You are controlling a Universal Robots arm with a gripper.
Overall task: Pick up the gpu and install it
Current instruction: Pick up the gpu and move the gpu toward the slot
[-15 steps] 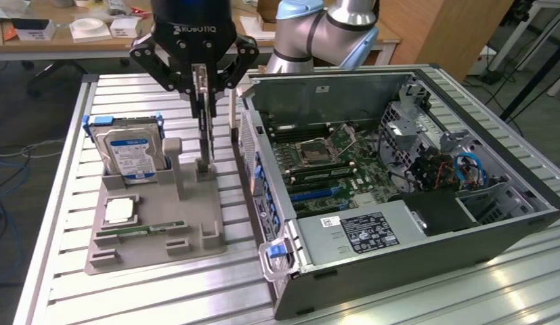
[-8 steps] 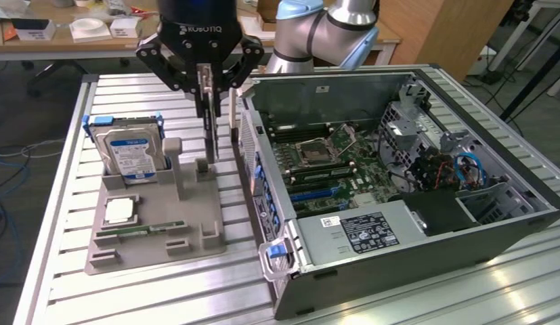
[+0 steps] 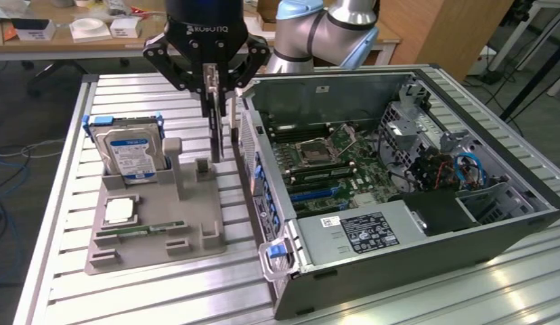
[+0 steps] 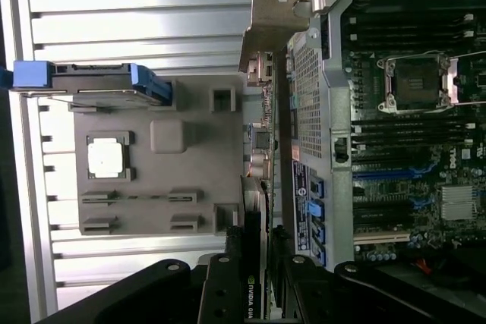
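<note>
The slatted worktop (image 3: 63, 203) carried an open computer case (image 3: 370, 271), its motherboard exposed, at the exterior view's right. Just beside its perforated wall sat a grey holder tray (image 3: 203, 233) with a hard drive (image 3: 131, 152) standing upright, and a processor (image 3: 120, 211) lying flat and a memory stick (image 3: 139, 230) on its edge. The gripper (image 3: 209, 80) hung over the tray's case-side edge, pinching the gpu (image 3: 214, 132) edge-down. The pale bracket was near the case wall — that wall stood between card and motherboard.
</note>
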